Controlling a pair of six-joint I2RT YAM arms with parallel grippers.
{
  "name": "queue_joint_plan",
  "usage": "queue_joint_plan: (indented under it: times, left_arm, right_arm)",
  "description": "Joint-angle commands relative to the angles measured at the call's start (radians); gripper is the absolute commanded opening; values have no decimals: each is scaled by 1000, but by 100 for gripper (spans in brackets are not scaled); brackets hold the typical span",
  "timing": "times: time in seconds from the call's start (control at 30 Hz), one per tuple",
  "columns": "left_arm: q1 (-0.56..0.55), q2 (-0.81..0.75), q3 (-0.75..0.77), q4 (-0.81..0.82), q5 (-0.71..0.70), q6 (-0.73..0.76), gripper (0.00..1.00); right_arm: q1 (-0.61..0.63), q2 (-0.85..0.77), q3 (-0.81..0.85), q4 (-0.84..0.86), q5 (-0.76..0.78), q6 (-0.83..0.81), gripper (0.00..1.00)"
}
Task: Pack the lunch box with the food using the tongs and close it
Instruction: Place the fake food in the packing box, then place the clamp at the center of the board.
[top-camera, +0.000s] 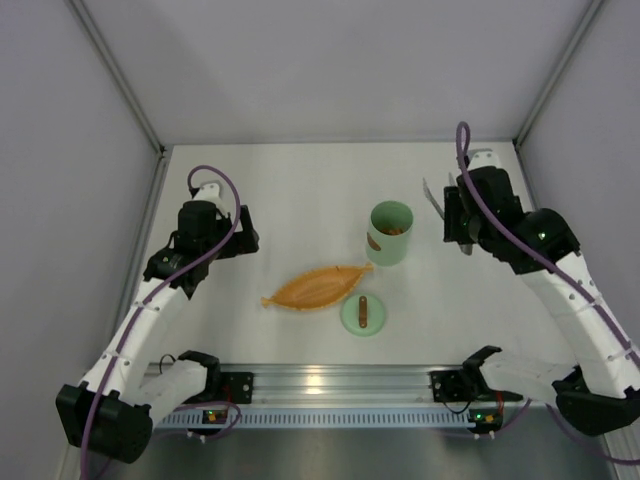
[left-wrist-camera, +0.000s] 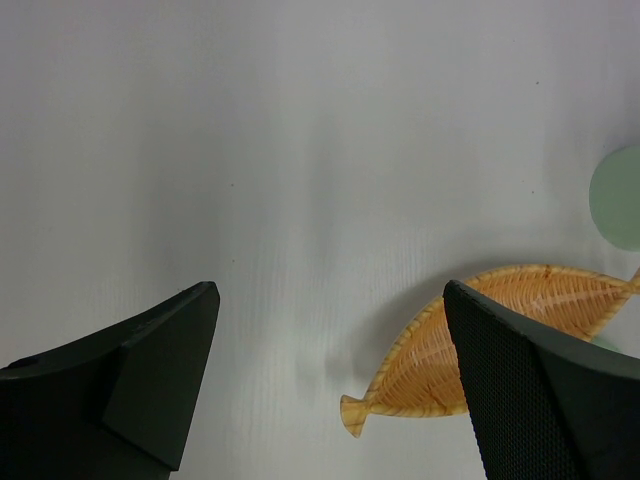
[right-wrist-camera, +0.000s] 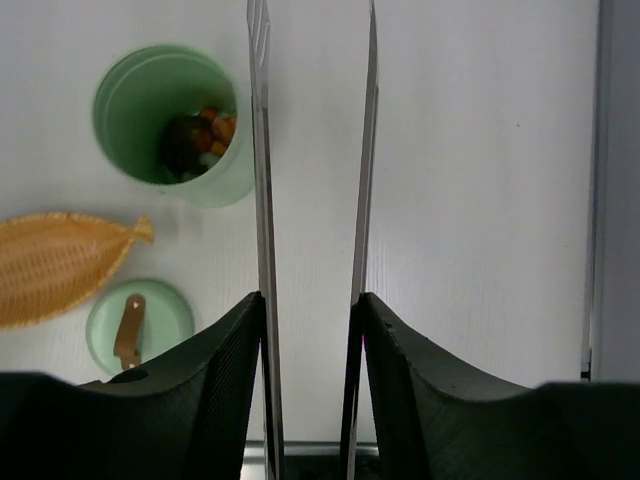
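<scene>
The mint-green lunch box (top-camera: 390, 232) stands upright and uncovered right of the table's centre. In the right wrist view the lunch box (right-wrist-camera: 172, 120) holds orange and dark pieces of food (right-wrist-camera: 203, 135). Its round green lid (top-camera: 362, 313) with the brown bar handle lies flat in front of it, also seen as the lid (right-wrist-camera: 138, 325) in the right wrist view. My right gripper (top-camera: 456, 226) (right-wrist-camera: 310, 300) hangs right of the box, shut on the tongs (right-wrist-camera: 264, 150), whose two thin arms press against my pads and stand apart. The tongs (top-camera: 434, 200) point to the far side. My left gripper (top-camera: 245, 232) (left-wrist-camera: 330, 290) is open and empty.
An orange woven leaf-shaped dish (top-camera: 318, 286) (left-wrist-camera: 520, 330) lies between the arms, left of the lid, and looks empty. A metal rail (top-camera: 330, 385) runs along the near edge. White walls close the table on three sides.
</scene>
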Motion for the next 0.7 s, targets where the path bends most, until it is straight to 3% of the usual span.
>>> queue_joint_plan:
  times: [0.0, 0.1, 0.2, 0.43, 0.67]
  left_arm:
    - [3, -11, 15, 24, 18, 1, 99]
    - [3, -11, 12, 31, 27, -2, 99]
    - [3, 12, 17, 35, 58, -8, 99]
    - [3, 10, 15, 27, 62, -13, 99]
    - [2, -6, 15, 22, 59, -10, 99]
  right_arm:
    - [-227, 1, -52, 164, -43, -19, 43]
    - [-397, 37, -81, 243, -145, 48, 45]
    - [-468, 58, -173, 396, -149, 125, 46]
    - [-479, 271, -297, 615, -148, 204, 43]
    - [-489, 438, -325, 705, -114, 199, 46]
